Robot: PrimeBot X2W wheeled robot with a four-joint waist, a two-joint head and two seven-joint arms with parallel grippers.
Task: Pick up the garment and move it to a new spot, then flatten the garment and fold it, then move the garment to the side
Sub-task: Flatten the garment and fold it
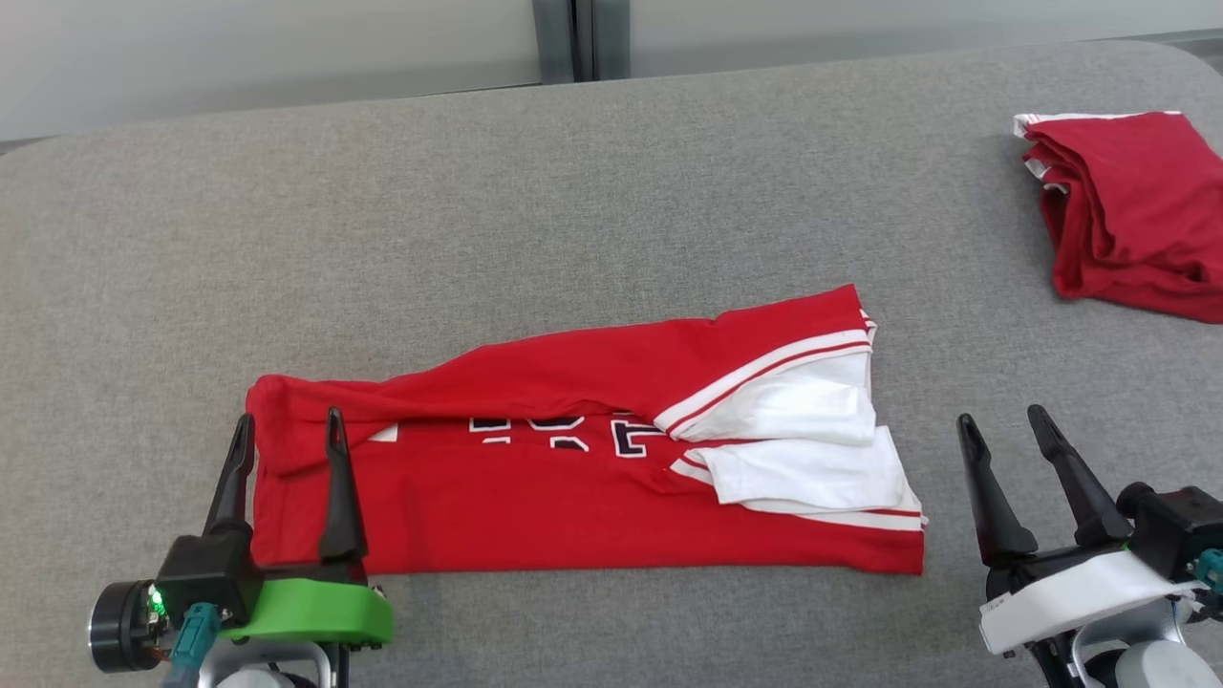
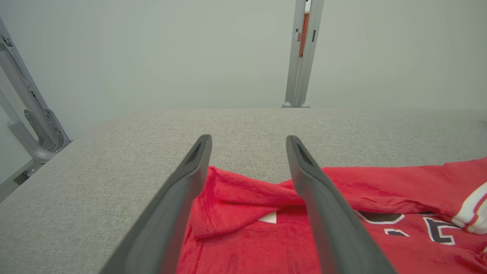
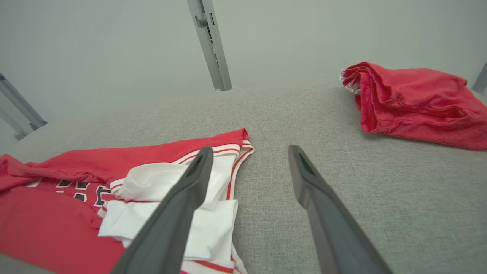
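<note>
The garment [image 1: 573, 459] is a red jersey with white sleeves and dark lettering, lying folded into a long band across the grey table. Its white sleeves [image 1: 803, 440] rest on its right end. My left gripper [image 1: 285, 428] stands open over the garment's left end, fingers apart with red cloth below them, seen close in the left wrist view as the garment [image 2: 247, 213] under the left gripper [image 2: 248, 141]. My right gripper [image 1: 998, 419] is open just right of the garment's right end, holding nothing; the right wrist view shows the garment [image 3: 76, 182] to the left of the right gripper [image 3: 249, 151].
A second red garment [image 1: 1127, 210] lies bunched at the far right of the table [image 1: 573, 191], also in the right wrist view as a red garment [image 3: 411, 99]. A pale wall with a grey post [image 2: 302, 53] stands behind the table's far edge.
</note>
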